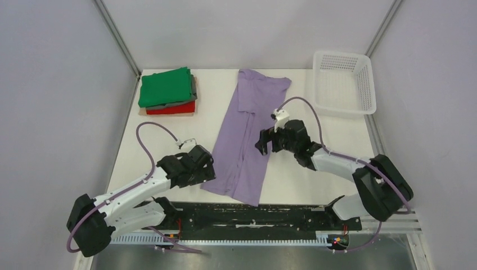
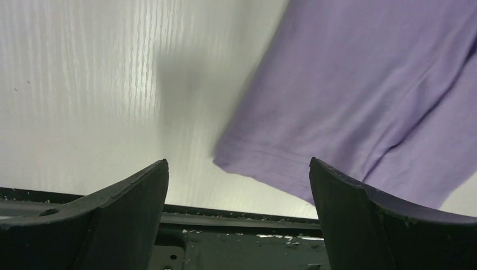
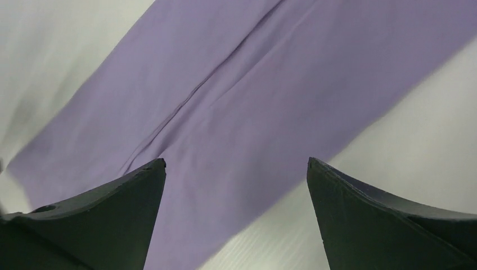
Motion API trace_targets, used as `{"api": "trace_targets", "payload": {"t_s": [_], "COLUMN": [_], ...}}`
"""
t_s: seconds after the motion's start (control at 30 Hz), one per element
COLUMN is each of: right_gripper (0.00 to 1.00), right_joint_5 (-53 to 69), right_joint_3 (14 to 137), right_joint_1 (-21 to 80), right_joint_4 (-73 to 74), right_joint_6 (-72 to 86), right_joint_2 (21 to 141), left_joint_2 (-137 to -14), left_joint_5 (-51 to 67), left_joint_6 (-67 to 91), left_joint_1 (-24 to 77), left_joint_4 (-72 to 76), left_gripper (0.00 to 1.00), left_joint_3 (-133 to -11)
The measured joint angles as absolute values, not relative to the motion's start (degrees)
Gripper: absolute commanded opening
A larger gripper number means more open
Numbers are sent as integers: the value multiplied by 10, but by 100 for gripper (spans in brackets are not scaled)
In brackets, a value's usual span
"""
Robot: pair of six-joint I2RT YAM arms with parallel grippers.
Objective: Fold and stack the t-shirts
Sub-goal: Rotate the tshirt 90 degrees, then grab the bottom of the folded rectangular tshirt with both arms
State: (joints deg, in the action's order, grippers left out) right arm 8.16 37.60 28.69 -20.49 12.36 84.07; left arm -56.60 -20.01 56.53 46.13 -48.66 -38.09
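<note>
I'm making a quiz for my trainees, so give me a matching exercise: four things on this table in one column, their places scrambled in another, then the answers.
1 lavender t-shirt
2 green t-shirt
3 red t-shirt
4 basket

A far right corner
B topmost of the folded ones
C under the grey t-shirt
D lying long in the middle

Pairs: 1-D, 2-B, 3-C, 4-A

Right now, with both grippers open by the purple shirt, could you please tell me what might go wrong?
The right gripper is open over the overlapping layers of the lavender shirt; a pinch there might catch only the top one and pull the lengthwise fold apart.
The left gripper is at the near hem corner, close to the black rail; the hem could drag onto it.
The shirt lies slanted, so the fold may come out crooked.
</note>
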Motion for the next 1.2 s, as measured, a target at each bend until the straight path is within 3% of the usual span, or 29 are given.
{"api": "trace_targets", "payload": {"t_s": [0.17,0.4,0.57,0.73,0.97,1.2], "right_gripper": [98,92,82,74,66,55], "right_joint_5": [107,86,50,-12,-93,-149], "right_joint_3": [309,307,307,314,347,356], "right_joint_1": [392,502,610,708,797,812], "right_joint_4": [-120,-34,28,83,109,108], "right_joint_6": [110,92,67,34,3,-12], "right_joint_2": [736,642,648,688,758,813], "left_joint_2": [-551,-578,-596,-609,-615,-596], "left_joint_5": [-138,-87,-82,-83,-82,-73], "left_joint_6": [564,563,562,562,563,568], "left_joint_1": [442,427,419,415,413,412], "left_joint_4": [-454,-383,-355,-340,-329,-317], "left_gripper": [95,62,52,30,22,15], "left_joint_3": [-310,-272,-272,-272,-271,-256]}}
